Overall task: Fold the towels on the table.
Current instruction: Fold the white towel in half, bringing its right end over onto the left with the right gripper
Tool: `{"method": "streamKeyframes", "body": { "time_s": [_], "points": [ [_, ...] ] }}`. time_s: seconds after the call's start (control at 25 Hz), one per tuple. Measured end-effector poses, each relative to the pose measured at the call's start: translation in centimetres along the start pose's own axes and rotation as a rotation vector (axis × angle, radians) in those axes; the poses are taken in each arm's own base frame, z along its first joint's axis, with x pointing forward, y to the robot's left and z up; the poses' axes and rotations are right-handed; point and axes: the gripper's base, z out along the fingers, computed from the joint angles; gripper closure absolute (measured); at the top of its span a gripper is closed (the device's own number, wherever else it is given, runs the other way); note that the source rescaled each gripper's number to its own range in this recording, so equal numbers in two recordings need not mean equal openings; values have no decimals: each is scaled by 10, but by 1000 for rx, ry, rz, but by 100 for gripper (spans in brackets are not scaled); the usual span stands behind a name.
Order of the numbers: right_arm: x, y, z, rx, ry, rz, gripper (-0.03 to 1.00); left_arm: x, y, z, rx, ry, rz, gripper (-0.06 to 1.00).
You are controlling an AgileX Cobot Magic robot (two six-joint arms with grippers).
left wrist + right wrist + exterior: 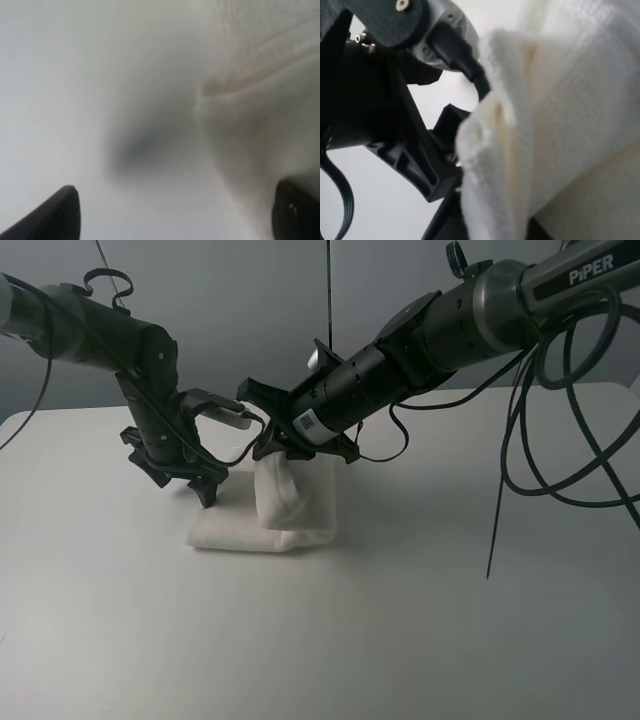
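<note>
White table [330,640], towel [262,532], grey wall [250,310]

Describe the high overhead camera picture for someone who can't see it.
A half-folded white towel lies on a white table between two black robot grippers. The right gripper holds up a flap of it; the left gripper hangs open by its left side.

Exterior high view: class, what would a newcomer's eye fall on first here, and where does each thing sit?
The white towel, partly folded near the middle of the table, has one bunched flap held up off it by the right gripper. Just left of it, the left gripper hangs low at the towel's edge with its fingers spread open.
</note>
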Motion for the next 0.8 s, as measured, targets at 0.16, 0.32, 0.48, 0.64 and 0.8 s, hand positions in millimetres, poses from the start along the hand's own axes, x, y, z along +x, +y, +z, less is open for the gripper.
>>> {"method": "streamKeyframes", "body": {
  "time_s": [0.16,0.32,0.48,0.64,0.8],
  "points": [
    [0,0,0,0,-2,1,97,-12,3,-16,-2,-10,9,-4],
    [-1,0,0,2,-10,1,97,-24,6,-36,-6,-27,19,-4],
    [-2,0,0,0,-26,15,97,-36,7,-59,4,-55,28,-4],
    [-4,-1,0,6,-44,17,97,-46,9,-82,1,-89,31,-5],
    [-6,1,0,-10,-64,-12,74,-51,11,-97,-3,-106,31,-5]
  ]
}}
